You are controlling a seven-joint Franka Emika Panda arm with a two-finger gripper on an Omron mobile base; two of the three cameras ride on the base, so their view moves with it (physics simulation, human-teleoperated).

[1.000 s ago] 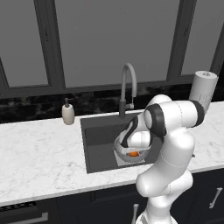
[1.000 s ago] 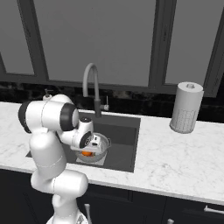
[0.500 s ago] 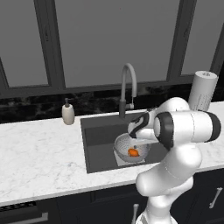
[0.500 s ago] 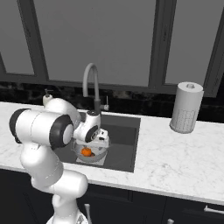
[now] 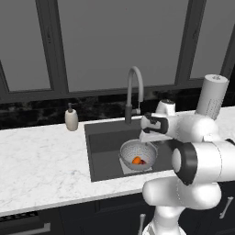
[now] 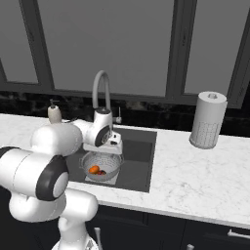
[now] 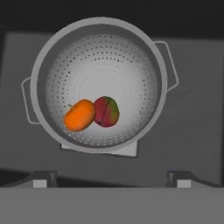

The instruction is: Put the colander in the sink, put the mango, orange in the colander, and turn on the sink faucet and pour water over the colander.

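Dark finger tips [image 7: 42,178] of the jaws stand wide apart with nothing between them. The gripper [image 7: 112,180] looks straight down into the colander [image 7: 99,83] and hangs above it without touching it.

In the left base view the gripper [image 5: 148,137] sits just over the colander's [image 5: 137,153] rim, near the faucet [image 5: 133,92].

The colander is a round silvery bowl full of little holes. It stands upright with its open side up, inside the dark grey sink [image 7: 192,113]. Its two small handles [image 7: 168,63] stick out on opposite sides. It rests partly on the lighter grey square [image 7: 118,151] at the sink's bottom.

Inside the colander lie the orange [image 7: 79,115] and the mango [image 7: 106,111], touching each other side by side. The mango is dark red with a green patch on the side away from the orange.

The faucet's arched spout curves forward over the sink [image 5: 105,137]. A small beige soap dispenser [image 5: 71,118] stands on the white marble worktop [image 5: 41,165] to the left of the sink. A paper towel roll [image 6: 207,119] stands upright on the worktop [image 6: 195,171] to the right.
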